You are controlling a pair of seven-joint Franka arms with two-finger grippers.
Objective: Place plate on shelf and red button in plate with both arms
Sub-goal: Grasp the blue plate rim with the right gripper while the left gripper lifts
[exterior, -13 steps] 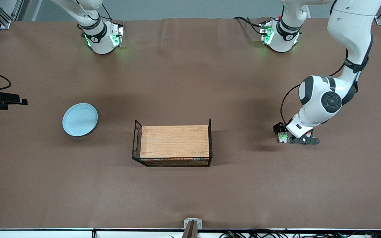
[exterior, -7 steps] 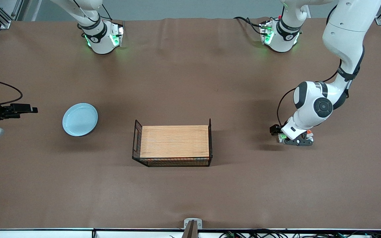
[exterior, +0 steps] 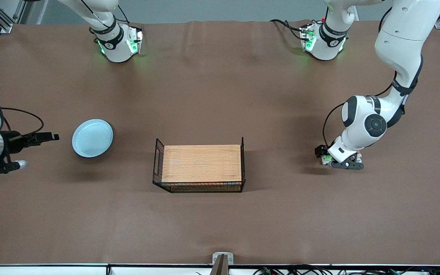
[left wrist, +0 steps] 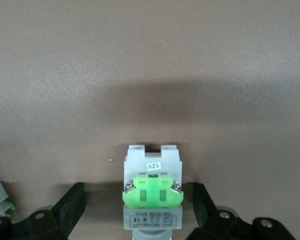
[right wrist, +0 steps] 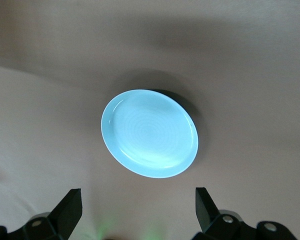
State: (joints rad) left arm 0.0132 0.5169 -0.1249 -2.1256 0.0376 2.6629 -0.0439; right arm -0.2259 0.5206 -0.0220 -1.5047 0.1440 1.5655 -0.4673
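Meanwhile, neither item has left the counter (exterior: 220,95). At the left arm's end, the left end effector (exterior: 332,160) sits low on the red button (left wrist: 152,192), its fingers (left wrist: 72,202) spread on either side of the little green-and-white part with a gap showing on both sides, so no grip is made yet. At the right arm's end, the right end effector (exterior: 38,137) hangs beside the pale blue plate (exterior: 92,138), its fingers (right wrist: 70,207) wide apart and empty; the plate lies flat and untouched on the brown cover. Between them, nearer the front camera than the plate, stands a wire basket (exterior: 159,162) with a wooden board as its floor, nothing in it. By the look of things the job is at its opening stage: both arms are lined up on their targets, the button seems about to be pinched first, and lifting, carrying and setting down of both pieces all remain to be done.
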